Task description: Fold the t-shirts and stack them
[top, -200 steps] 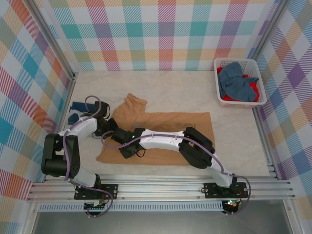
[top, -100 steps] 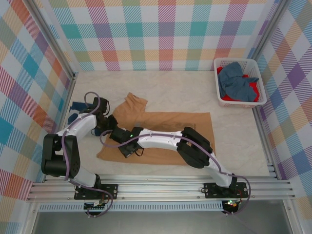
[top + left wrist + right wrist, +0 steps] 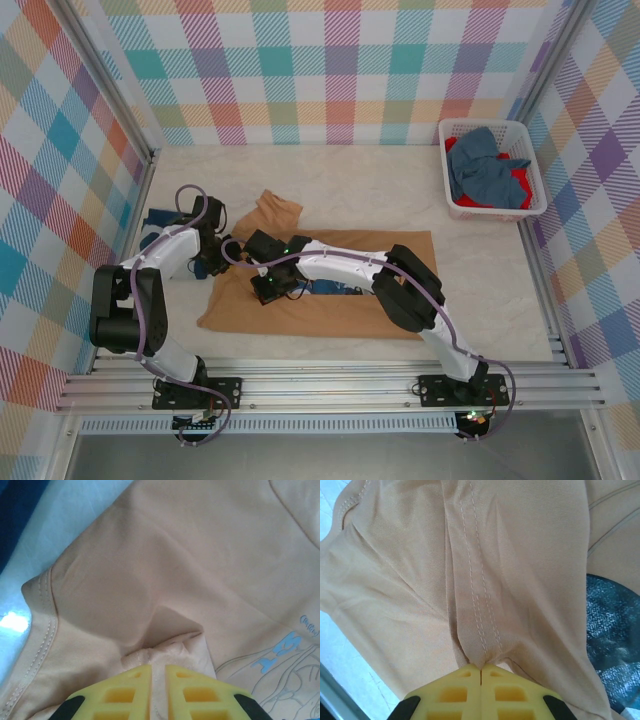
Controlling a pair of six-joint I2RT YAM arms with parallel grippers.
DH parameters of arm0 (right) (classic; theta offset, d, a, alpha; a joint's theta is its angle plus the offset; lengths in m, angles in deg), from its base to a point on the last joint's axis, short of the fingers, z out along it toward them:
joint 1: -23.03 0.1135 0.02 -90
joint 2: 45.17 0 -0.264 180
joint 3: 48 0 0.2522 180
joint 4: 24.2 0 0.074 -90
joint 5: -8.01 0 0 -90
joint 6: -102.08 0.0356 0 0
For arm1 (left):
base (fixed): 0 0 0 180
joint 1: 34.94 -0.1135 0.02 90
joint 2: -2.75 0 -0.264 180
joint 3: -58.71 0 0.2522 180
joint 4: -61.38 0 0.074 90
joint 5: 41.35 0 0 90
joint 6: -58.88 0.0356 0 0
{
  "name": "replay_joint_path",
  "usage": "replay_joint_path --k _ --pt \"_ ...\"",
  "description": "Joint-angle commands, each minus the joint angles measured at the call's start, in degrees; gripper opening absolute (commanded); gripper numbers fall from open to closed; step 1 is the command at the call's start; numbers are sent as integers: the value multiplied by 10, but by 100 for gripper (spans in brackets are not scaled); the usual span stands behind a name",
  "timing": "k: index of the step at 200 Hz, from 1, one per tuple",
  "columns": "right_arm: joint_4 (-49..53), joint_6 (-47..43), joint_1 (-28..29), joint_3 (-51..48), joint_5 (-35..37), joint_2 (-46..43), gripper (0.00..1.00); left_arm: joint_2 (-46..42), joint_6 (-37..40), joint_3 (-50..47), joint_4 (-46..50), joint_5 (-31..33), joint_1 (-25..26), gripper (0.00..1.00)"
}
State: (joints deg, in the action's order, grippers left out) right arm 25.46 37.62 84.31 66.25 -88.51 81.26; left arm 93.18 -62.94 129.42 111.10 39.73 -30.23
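The tan t-shirt (image 3: 400, 255) lies spread across the middle of the table, and part of its blue-and-white print (image 3: 335, 290) shows beside the right arm. My left gripper (image 3: 222, 250) is at the shirt's left edge, slightly open at a bunched fold of tan cloth (image 3: 170, 647). My right gripper (image 3: 268, 290) is a little nearer and to the right, shut on a stitched hem (image 3: 475, 610). A navy shirt (image 3: 158, 218) lies against the left wall. Blue (image 3: 485, 170) and red (image 3: 515, 182) shirts sit in the basket.
The white lattice basket (image 3: 490, 124) stands at the back right corner. Checked walls close in the left, back and right sides. An aluminium rail (image 3: 330, 385) runs along the near edge. Bare table (image 3: 360, 190) lies behind the tan shirt.
The right gripper has moved slightly back with the shirt's edge, uncovering the blue print. The left gripper has barely moved, opening slightly at its fold.
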Motion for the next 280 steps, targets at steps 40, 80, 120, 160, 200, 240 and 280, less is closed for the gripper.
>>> replay_joint_path --k 40,80,120,160,200,240,280 --pt "-17 47 -49 -30 -48 -58 0 -59 -14 49 66 39 -6 47" --pt "-23 88 -101 -40 -104 -51 0 -54 -29 72 86 28 -3 47" --pt "-33 154 -144 -53 -156 -32 0 -38 -30 83 83 16 10 45" --pt "3 204 -164 -46 -163 -8 1 -17 -39 92 88 10 22 43" --pt "41 230 -188 -58 -139 -10 14 19 -32 98 59 -14 46 40" --pt "44 208 -203 -64 -142 -34 26 50 -24 101 49 -9 63 40" --pt "44 179 -203 -75 -127 -66 25 87 -25 119 29 -13 71 39"
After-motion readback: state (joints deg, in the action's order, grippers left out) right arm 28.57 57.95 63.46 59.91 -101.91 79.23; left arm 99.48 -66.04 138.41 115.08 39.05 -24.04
